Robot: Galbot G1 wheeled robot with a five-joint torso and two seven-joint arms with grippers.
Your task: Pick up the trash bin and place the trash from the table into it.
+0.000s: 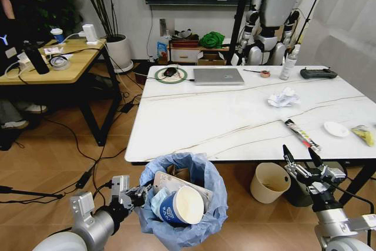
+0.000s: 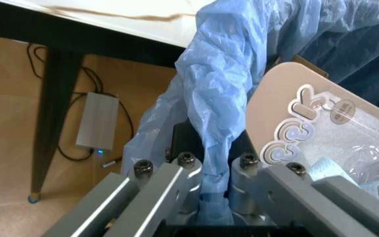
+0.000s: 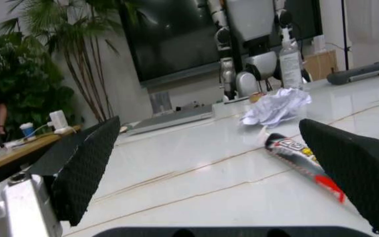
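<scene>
nearest the head camera, the trash bin (image 1: 183, 204) hangs below the front edge of the table (image 1: 235, 116), its light-blue bag bunched over the rim so that the bin's own wall is hidden. inside it lie a blue paper cup (image 1: 179, 207) on its side, a flat clear package (image 1: 176, 183) and a scrap of brown paper, the rest buried under them. the left gripper (image 1: 140, 195) is clamped on the bin's rim at the robot's left; in the left wrist view its fingers (image 2: 170, 182) pinch a fold of the bag, and the package's printed card (image 2: 295, 123) fills the side, cut off by the frame. the right gripper (image 1: 302, 160) hovers at the table's front edge on the robot's right, fingers spread wide and holding nothing. through its wrist camera the two black pads frame a wrapper (image 3: 301, 158) lying on the marble, with a white tissue wad (image 3: 278, 106) behind it. further right on the table sit a small white round piece (image 1: 336, 129) and a yellowish wrapper (image 1: 364, 135), too small to make out clearly. a laptop (image 1: 218, 76) rests at the far side. a cream bin (image 1: 269, 183) stands on the floor under the table.
</scene>
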